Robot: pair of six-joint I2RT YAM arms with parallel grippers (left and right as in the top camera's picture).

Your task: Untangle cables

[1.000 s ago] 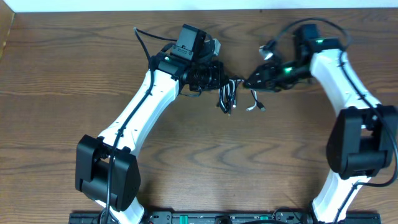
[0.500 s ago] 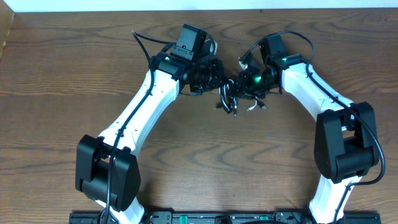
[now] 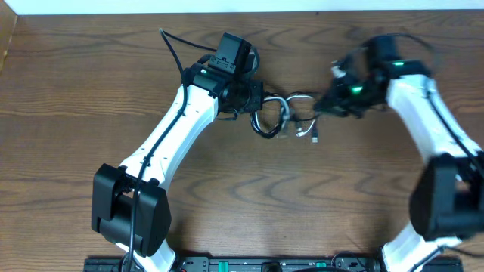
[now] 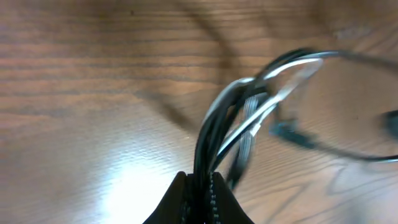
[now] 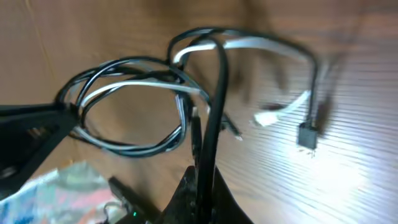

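The cables [image 3: 274, 121] form a loose black-and-white loop at the upper centre of the overhead view, stretched over the wooden surface [image 3: 242, 196] between both arms. The left end effector [image 3: 255, 102] clamps the bundle, and the right end effector [image 3: 324, 106] pinches a black strand

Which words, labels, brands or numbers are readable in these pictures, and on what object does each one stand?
No text can be read in any view.
Dark strip at the bottom edge of the overhead view: small marks, too small to read.
Colourful patch in the right wrist view: too blurred to read.
Cables: no lettering visible.
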